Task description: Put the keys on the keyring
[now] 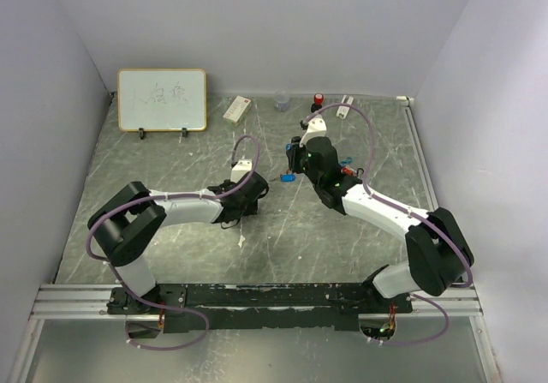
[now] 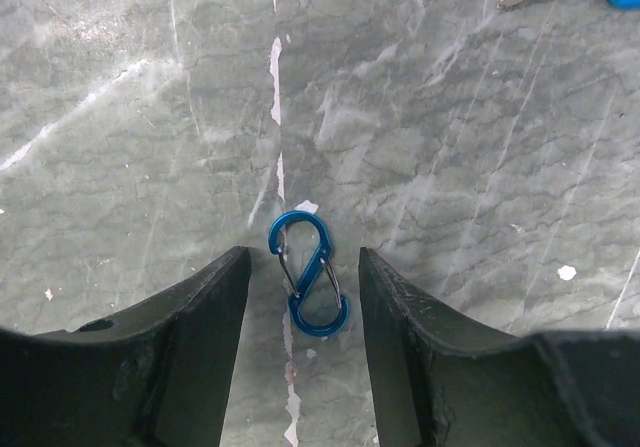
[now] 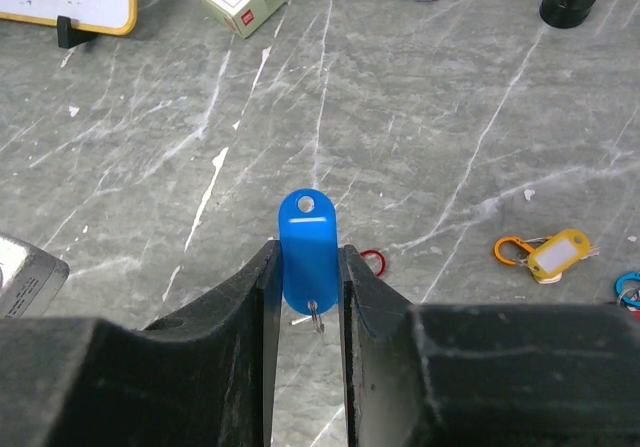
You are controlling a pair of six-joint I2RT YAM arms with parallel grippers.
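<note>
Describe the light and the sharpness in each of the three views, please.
Top external view: soft even light, faint shadows under the arms, small things too tiny to read. Left wrist view: the blue S-shaped carabiner is sharp, the left tool dark and slightly soft. Right wrist view: the blue key tag is crisp, the right tool nearly black, without detail.

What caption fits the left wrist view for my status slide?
Left gripper open over the grey marbled table, fingers either side of a blue S-shaped carabiner clip lying flat.
</note>
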